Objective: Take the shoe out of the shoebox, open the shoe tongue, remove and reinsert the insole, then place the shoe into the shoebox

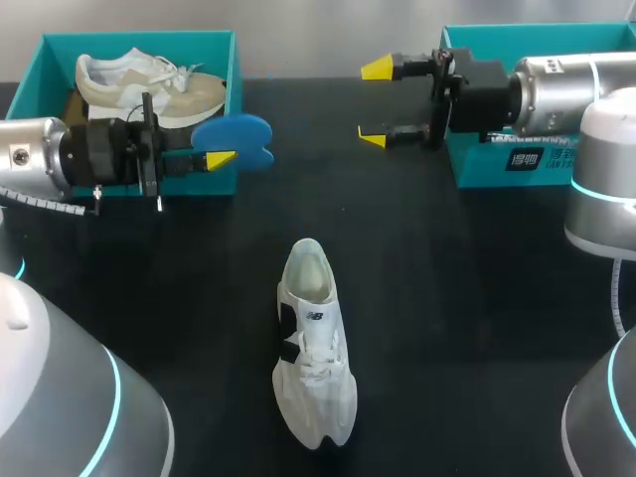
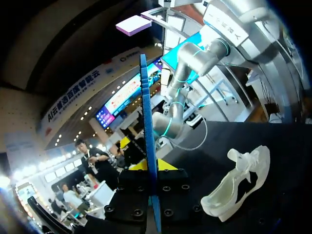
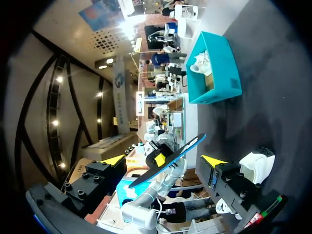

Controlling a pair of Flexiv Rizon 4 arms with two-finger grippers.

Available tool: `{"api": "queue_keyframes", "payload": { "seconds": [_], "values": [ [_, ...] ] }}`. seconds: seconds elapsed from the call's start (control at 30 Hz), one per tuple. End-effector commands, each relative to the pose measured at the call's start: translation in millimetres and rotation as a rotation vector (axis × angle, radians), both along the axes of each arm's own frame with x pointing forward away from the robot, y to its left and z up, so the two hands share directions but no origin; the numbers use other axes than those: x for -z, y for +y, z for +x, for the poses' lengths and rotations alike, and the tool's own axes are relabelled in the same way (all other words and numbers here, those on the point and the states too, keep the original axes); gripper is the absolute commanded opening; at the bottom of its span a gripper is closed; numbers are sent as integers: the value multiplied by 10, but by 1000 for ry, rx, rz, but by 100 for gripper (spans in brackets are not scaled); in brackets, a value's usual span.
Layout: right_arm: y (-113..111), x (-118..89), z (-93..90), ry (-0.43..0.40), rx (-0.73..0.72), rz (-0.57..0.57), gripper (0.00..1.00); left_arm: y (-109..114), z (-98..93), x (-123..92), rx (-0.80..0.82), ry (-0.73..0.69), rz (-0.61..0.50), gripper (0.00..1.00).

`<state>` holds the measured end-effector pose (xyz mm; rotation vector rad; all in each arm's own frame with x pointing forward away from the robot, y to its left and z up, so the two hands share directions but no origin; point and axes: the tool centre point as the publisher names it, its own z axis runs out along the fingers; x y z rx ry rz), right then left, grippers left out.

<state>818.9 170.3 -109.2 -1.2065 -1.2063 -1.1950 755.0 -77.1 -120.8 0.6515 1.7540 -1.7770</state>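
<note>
A white shoe [image 1: 313,343] [image 2: 239,180] lies on the black table, heel away from me; it also shows to the right of the left gripper and beside the right one [image 3: 256,168]. My left gripper [image 1: 221,157] is shut on a blue insole [image 1: 238,139], held in the air in front of the teal shoebox [image 1: 139,40] at the back left. The insole [image 2: 148,146] stands edge-on between its fingers. My right gripper [image 1: 376,101] hangs open and empty at the back, right of the insole. From the right wrist, the insole [image 3: 187,146] is straight ahead of the gripper [image 3: 165,161].
A beige shoe [image 1: 149,84] lies inside the left shoebox [image 3: 214,83]. A second teal box [image 1: 497,169] stands at the back right, under my right arm.
</note>
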Motion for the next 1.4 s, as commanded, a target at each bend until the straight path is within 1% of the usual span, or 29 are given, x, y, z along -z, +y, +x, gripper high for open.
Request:
{"api": "queue_keyframes", "payload": {
  "seconds": [0.03,0.33,0.4,0.6,0.7,0.73,0.8,0.83,0.87,1.1,1.2,1.27,1.4],
  "values": [
    [16,4,-1,1,2,-1,100,12,0,7,7,-208,15,0],
    [16,4,-1,1,2,-1,100,12,0,7,7,-208,15,0],
    [16,4,-1,1,2,-1,100,-5,11,-10,13,-283,23,0],
    [16,4,-1,1,2,-1,100,-47,155,-12,16,-504,47,0],
    [16,4,-1,1,2,-1,100,-57,212,-24,5,-671,50,0],
    [16,4,-1,1,2,-1,100,-62,219,-23,0,-699,39,0],
    [16,4,-1,1,2,-1,100,-88,237,-12,-10,-784,53,0],
    [16,4,-1,1,2,-1,100,-98,250,0,-22,-792,25,0],
    [16,4,-1,1,2,-1,100,-104,266,12,-31,-830,46,0],
    [93,71,-263,-64,-26,-9,100,-150,330,90,-26,-909,53,0],
    [119,117,-362,-74,-32,-12,100,-159,367,115,-23,-905,43,0],
    [154,139,-420,-95,-50,-21,100,-164,389,130,-23,-905,44,0],
    [252,179,-505,-127,-82,-59,100,-161,414,143,-27,-908,40,0]
  ]
}}
